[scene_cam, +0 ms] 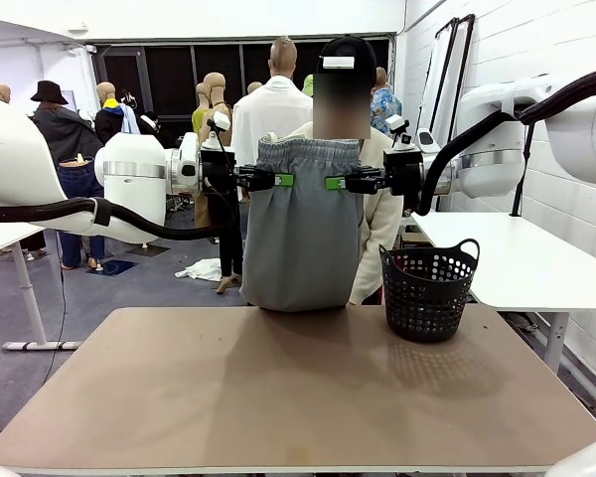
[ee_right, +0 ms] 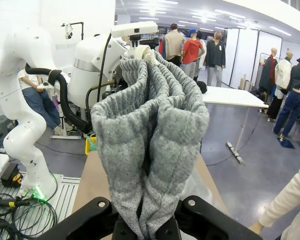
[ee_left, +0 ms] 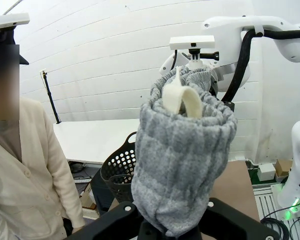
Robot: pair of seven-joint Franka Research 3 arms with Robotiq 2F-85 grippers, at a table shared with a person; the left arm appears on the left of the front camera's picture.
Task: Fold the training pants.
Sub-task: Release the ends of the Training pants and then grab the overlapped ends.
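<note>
Left hand (scene_cam: 286,180) and right hand (scene_cam: 332,183) clamp the training pants (scene_cam: 303,238) waistband at 9 and 3 o'clock; hem hangs just above the surface (scene_cam: 278,397)

One training pants (scene_cam: 303,224); two grippers (scene_cam: 282,180) (scene_cam: 335,182); one basket (scene_cam: 427,293); several people (scene_cam: 379,234); perhaps three tables (scene_cam: 278,388).

A brown table (scene_cam: 278,397) stands in front. A white brick wall (scene_cam: 536,70) runs along the right, a white side table (scene_cam: 517,258) against it. The floor (scene_cam: 129,288) is grey (smooth, dull). Dark panes (scene_cam: 169,79) line the back; strip lights (ee_right: 230,12) glow overhead.
</note>
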